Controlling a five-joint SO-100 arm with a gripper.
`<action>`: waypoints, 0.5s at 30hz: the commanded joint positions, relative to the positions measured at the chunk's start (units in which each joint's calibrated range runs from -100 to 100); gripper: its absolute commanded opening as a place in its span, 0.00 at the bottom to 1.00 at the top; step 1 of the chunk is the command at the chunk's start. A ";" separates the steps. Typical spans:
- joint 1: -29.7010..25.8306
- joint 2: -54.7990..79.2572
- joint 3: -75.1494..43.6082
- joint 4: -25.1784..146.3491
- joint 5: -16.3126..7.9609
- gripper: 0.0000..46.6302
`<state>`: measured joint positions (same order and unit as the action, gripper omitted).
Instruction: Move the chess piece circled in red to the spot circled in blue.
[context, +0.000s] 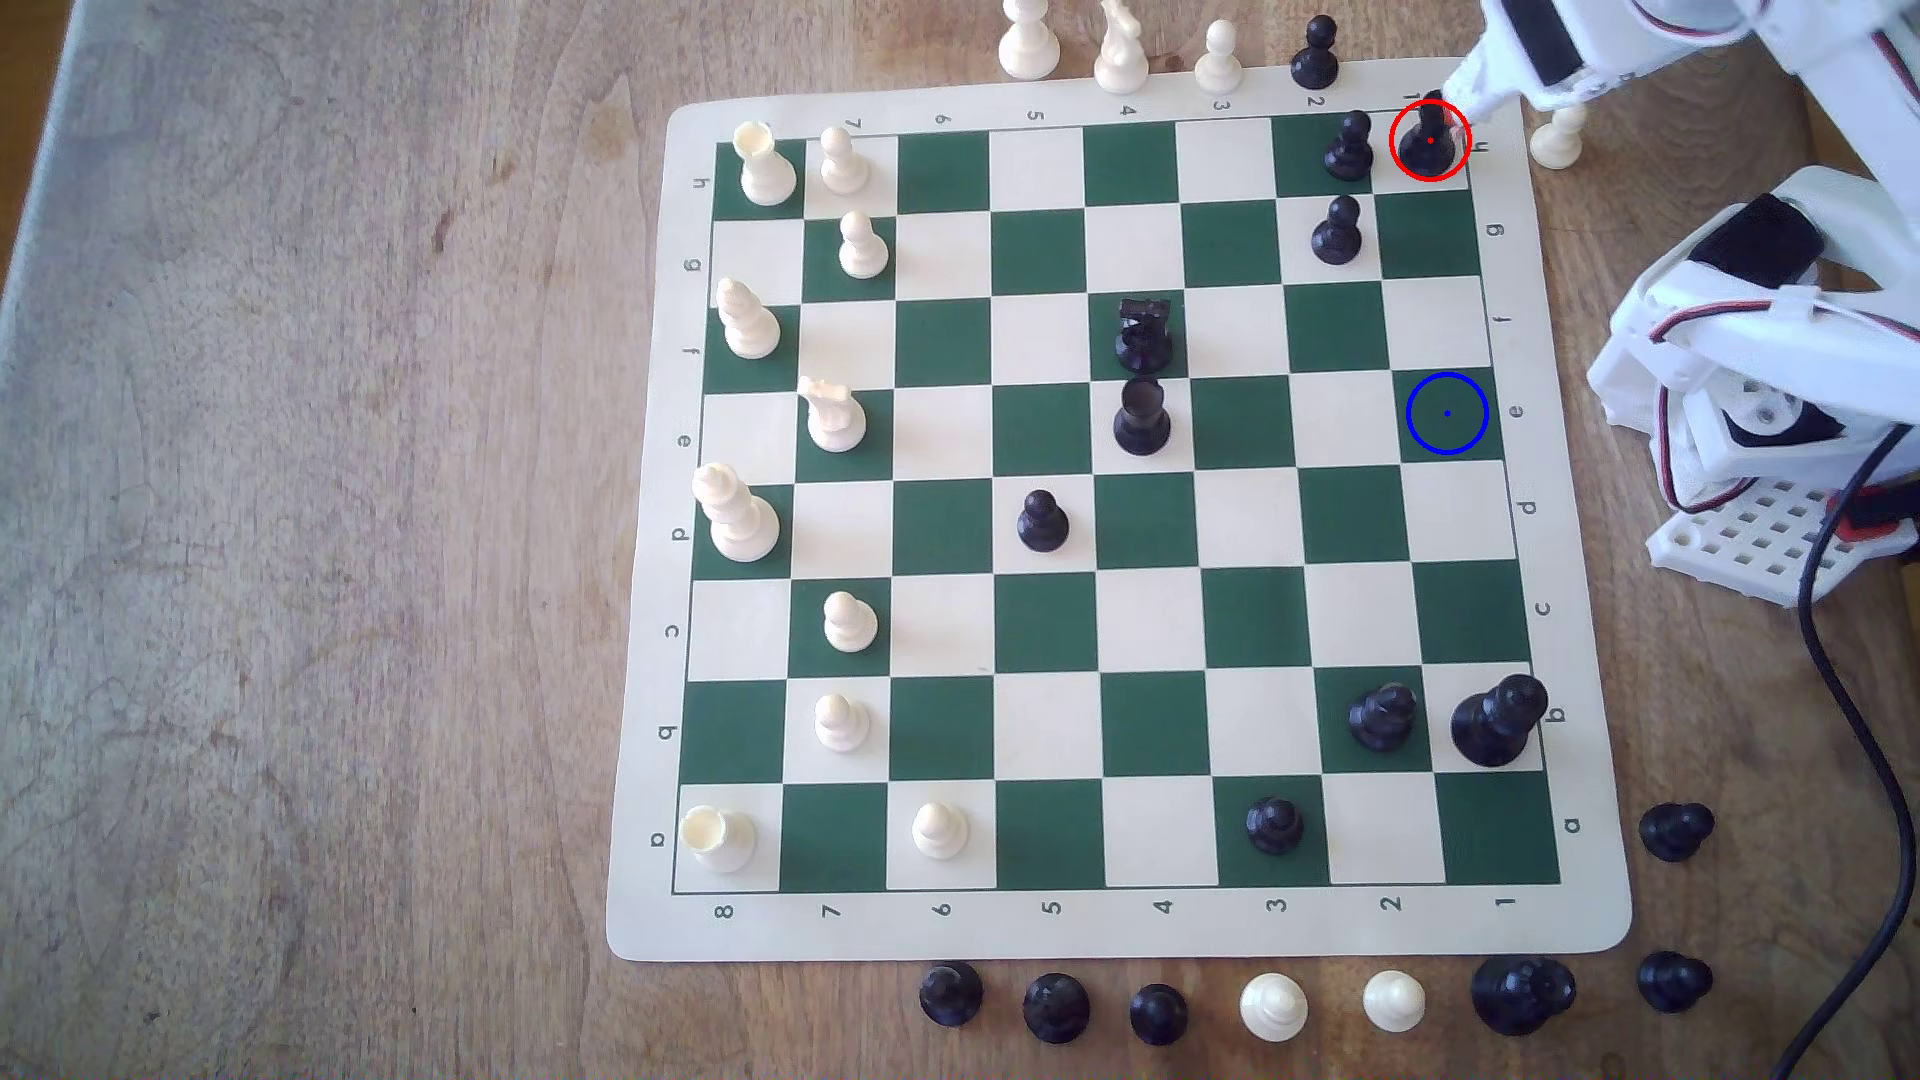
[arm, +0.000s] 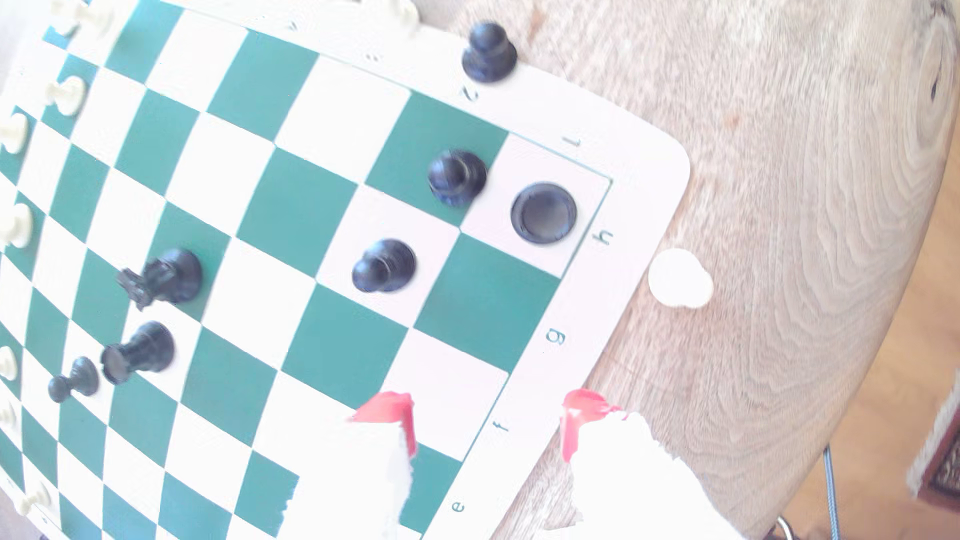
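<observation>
The chess piece (context: 1430, 140), black with a blunt flat top, stands inside the red ring on the cream corner square at the board's far right in the exterior view. From the wrist view it appears from above as a dark round disc (arm: 544, 213). My gripper (context: 1477, 85) hangs just above and to the right of it, not touching. Its red-tipped fingers (arm: 392, 413) are spread apart with nothing between them, so my gripper (arm: 485, 415) is open. The spot (context: 1446, 413) is a dark green square with a blue ring, three squares nearer along the same right-hand column.
Two black pawns (context: 1349, 145) (context: 1336, 231) stand close on the exterior view's left of the circled piece. A white pawn (context: 1555, 135) sits off the board just right of it. The arm's base (context: 1766, 395) and a black cable (context: 1860, 675) occupy the right edge.
</observation>
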<state>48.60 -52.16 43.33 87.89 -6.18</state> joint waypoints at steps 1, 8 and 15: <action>1.34 1.82 -4.44 -1.24 0.73 0.40; 2.59 5.13 -0.09 -7.30 2.20 0.37; 5.10 11.75 0.36 -11.07 3.52 0.29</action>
<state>52.29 -43.11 45.41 78.88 -3.30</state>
